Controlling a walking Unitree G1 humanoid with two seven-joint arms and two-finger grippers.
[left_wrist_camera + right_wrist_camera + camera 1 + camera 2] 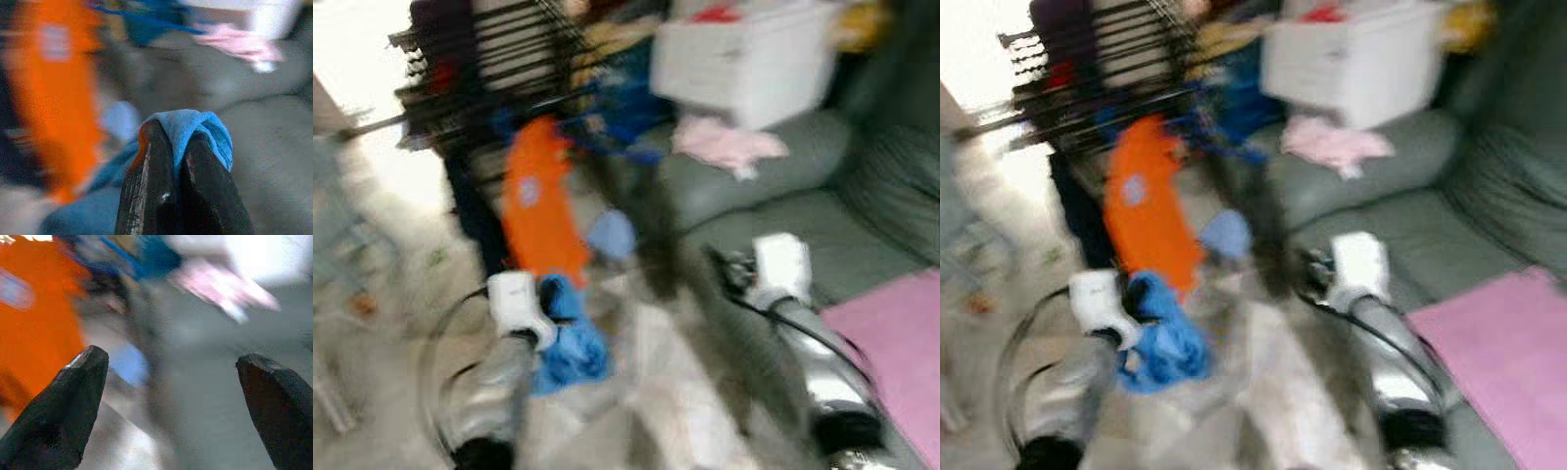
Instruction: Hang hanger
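Grey-green sofa cushions (773, 196) take up the right side of a cluttered, motion-blurred room, with a pink mat (896, 343) lying on the seat near the right arm. On the sofa back sits a white box (744, 64), and just below it a pale pink garment (729, 147) lies crumpled. To the left stands a dark drying rack (489, 69) of parallel bars, and an orange garment (540, 211) hangs down from it, with dark clothing beside it.

The left tool (178, 142) is low at the left, its two black fingers pressed together on a blue cloth (205, 129) that folds over their tips and bunches beneath the wrist (570, 343). Whether a hanger is inside that cloth cannot be told through the blur; what looks like a thin blue hanger-like shape (146, 22) lies further off near the rack.

The right tool (171, 377) is raised toward the sofa, its fingers (80, 377) spread wide apart and holding nothing.
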